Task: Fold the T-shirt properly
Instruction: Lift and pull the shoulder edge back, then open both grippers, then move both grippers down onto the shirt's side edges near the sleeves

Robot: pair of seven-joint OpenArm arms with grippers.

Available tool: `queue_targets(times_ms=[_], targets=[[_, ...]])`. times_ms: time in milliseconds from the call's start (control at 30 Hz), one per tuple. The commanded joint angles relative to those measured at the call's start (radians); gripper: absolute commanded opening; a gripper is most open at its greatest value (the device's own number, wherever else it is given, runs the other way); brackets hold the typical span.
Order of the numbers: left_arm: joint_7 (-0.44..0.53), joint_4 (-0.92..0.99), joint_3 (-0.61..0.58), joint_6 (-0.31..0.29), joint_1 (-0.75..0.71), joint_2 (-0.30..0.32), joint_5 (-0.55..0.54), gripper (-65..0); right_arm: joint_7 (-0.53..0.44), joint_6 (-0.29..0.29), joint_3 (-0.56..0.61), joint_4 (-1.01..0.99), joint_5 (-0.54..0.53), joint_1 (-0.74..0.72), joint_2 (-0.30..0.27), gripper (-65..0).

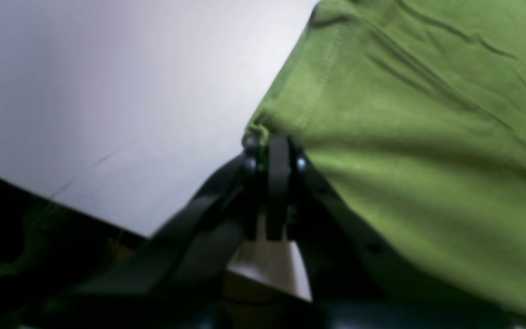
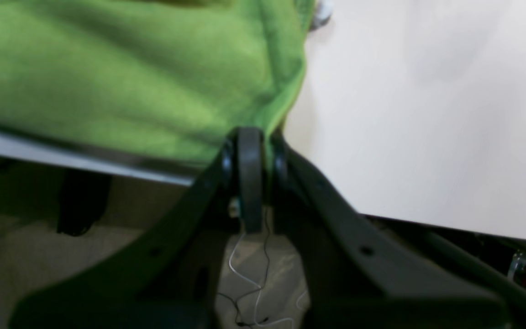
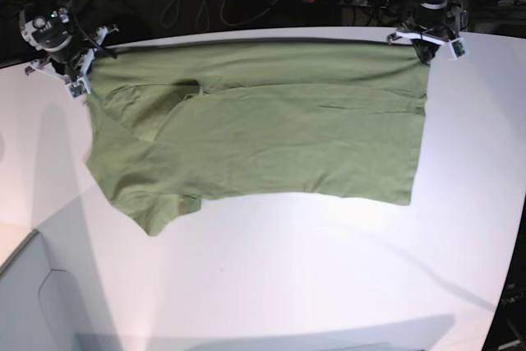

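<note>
- You have the T-shirt (image 3: 263,133) spread wide across the white table (image 3: 329,269), its far edge at the table's back rim; one lengthwise fold looks made, the rest is left to do.
- Your left gripper (image 1: 276,141) pinches one far corner; your right gripper (image 2: 251,137) pinches the other.
- No print, label or writing is readable.

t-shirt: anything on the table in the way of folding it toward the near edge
Nothing visible. The T-shirt lies across the far side of the white table, pinched at its far corners by the left gripper and right gripper.
</note>
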State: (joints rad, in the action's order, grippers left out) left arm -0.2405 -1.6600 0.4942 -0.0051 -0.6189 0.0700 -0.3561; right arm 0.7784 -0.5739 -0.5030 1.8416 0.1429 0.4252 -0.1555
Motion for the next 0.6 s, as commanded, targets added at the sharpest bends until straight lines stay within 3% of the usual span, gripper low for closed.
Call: queue_targets(times_ms=[0,200,367,467,567], targets=[[-0.004,-0.015,0.005,0.004,-0.023,0.009,0.002,-65.0,-0.014,-0.008,-0.007,0.016,0.001,0.010,-0.014,-64.5],[-0.006,-0.015,0.008,0.006,-0.028,0.009,0.002,-65.0,-0.014,-0.008,-0.006,0.016,0.001,0.019,-0.014,-63.7],[-0.006,-0.016,0.008,0.009,-0.042,0.009,0.001,-63.7,-0.014,-0.008,-0.007,0.016,0.001,0.019,-0.014,-48.1],[-0.006,-0.027,0.007,0.012,-0.042,0.007,0.001,-49.6,-0.015,-0.010,-0.010,0.017,0.001,0.019,-0.014,-36.7],[-0.006,-0.068,0.007,0.012,-0.063,0.006,-0.001,-39.9,-0.015,-0.010,-0.013,0.037,0.001,0.019,-0.014,-30.5]])
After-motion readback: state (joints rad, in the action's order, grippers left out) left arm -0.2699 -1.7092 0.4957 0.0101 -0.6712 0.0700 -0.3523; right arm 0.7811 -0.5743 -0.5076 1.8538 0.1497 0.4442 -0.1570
